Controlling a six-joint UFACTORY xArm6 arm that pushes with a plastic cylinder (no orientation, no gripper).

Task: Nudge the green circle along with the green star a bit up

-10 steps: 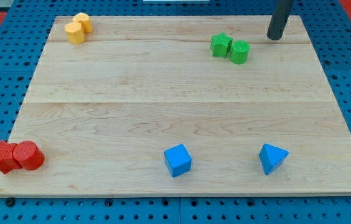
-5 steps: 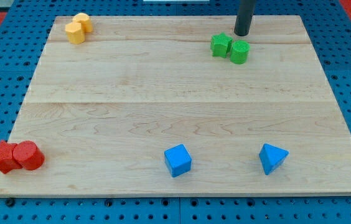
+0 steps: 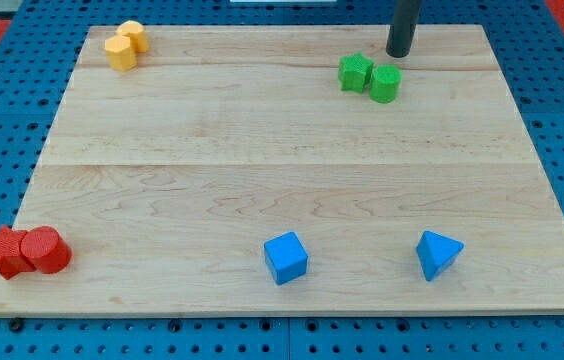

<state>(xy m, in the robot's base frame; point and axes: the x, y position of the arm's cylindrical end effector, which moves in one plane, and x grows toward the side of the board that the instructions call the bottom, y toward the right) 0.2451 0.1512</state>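
Note:
The green star [image 3: 355, 72] and the green circle [image 3: 385, 84] sit touching each other near the view's top right of the wooden board [image 3: 292, 180], the star on the left. My tip [image 3: 399, 54] stands on the board just above the green circle and slightly to its right, a small gap away from it.
Two yellow blocks [image 3: 125, 45] sit together at the view's top left. A red star-like block [image 3: 4, 251] and a red cylinder [image 3: 45, 250] sit at the bottom left. A blue cube [image 3: 285, 258] and a blue triangle [image 3: 437, 254] lie near the bottom edge.
My tip moved left from the view's top right to just above the green circle, then shifted slightly right. The blocks have not moved.

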